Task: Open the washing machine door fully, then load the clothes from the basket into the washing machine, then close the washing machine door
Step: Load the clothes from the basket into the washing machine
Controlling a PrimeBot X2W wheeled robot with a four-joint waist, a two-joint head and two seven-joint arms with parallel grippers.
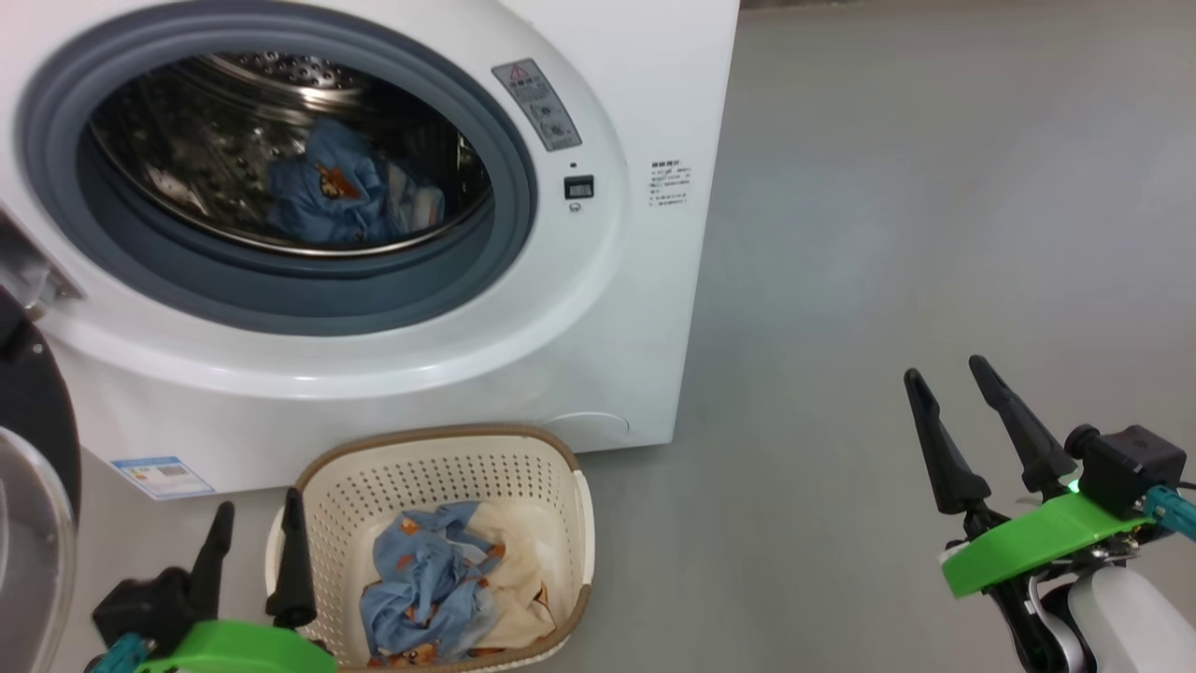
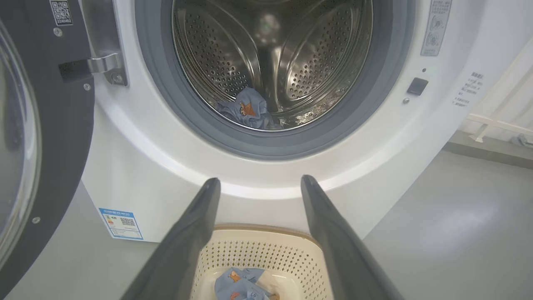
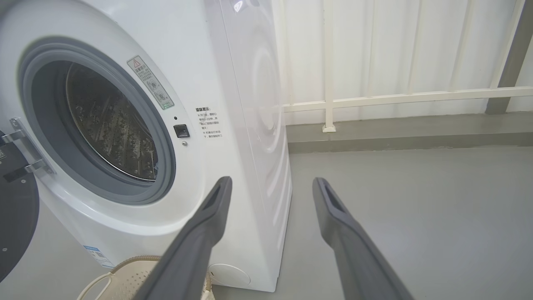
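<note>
The washing machine (image 1: 607, 355) stands on the grey floor (image 1: 934, 187) with its round mouth facing you, tilted a little upward in the head view. The washing machine door (image 1: 28, 402) hangs swung out to your left on its metal hinge (image 2: 104, 64), with its inner face and glass bowl turned toward the left wrist camera. Inside the steel drum (image 1: 187, 140), ringed by the grey-blue gasket (image 1: 308, 299), one light blue piece with an orange figure (image 1: 346, 187) lies at the bottom.

The basket (image 1: 420, 486) sits on the floor just in front of the machine's lower front panel, near the small blue label sticker (image 1: 161, 477). Its long axis looks to run left to right along the machine's front, open side up. The rest of the clothes (image 1: 439, 579) lie crumpled in it: blue printed fabric on the left half, a cream-white piece on the right.

Your left pincer (image 1: 259, 503) hovers just beside the basket's left wall, fingers pointing up the view toward the machine, spread wide with nothing between them. In its wrist view the basket's far rim shows between the two fingers.

Your right pincer (image 1: 944, 367) hangs well apart from the basket, over bare floor to the right of the machine, fingers likewise spread wide and holding nothing. Its wrist view looks past the machine's right front corner toward a white railing (image 3: 395, 98).
</note>
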